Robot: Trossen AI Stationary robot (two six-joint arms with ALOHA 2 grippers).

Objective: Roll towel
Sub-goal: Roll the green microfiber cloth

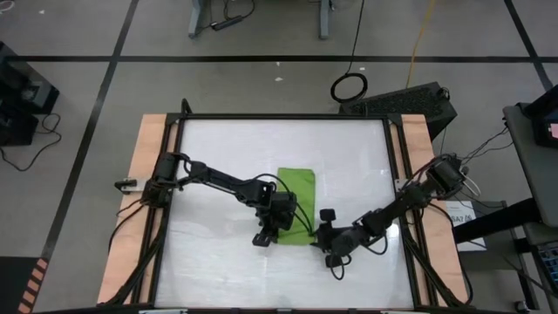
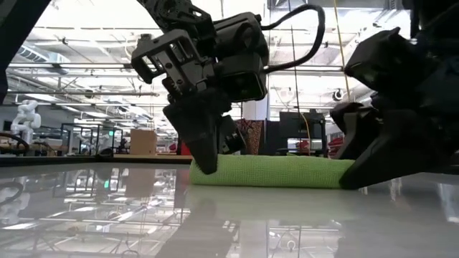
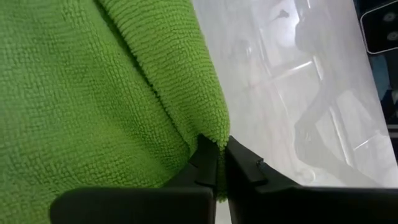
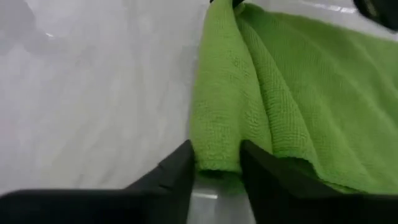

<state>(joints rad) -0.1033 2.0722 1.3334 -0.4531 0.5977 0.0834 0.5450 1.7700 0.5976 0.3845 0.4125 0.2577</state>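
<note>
At the near edge of the towel [image 1: 295, 202], only the left corner is gripped. The left gripper [image 3: 219, 165] is closed narrowly on the folded corner at its side, a thin lip of cloth being pinched between the dark fingers [image 3: 205, 163]. The right gripper [image 4: 216, 163] is closing on the opposite near corner, where a thicker doubled fold lies between its fingers [image 4: 180, 168]. The two corners are apparently to be held together so that the near edge can be turned over evenly and kept straight; a single grip would likely let the roll run crooked.

In the low view the near edge is seen as a low, rounded ridge [image 2: 269, 172] lying on the table [image 2: 229, 215], spanning between the two grippers, so a first turn seems to have been formed.

Farther back, the rest of the cloth lies flat near the middle of the white table [image 1: 218, 148], well away from its borders. It is a plain lime-green terry weave with looped texture, soft and slack, with layered edges visible.
</note>
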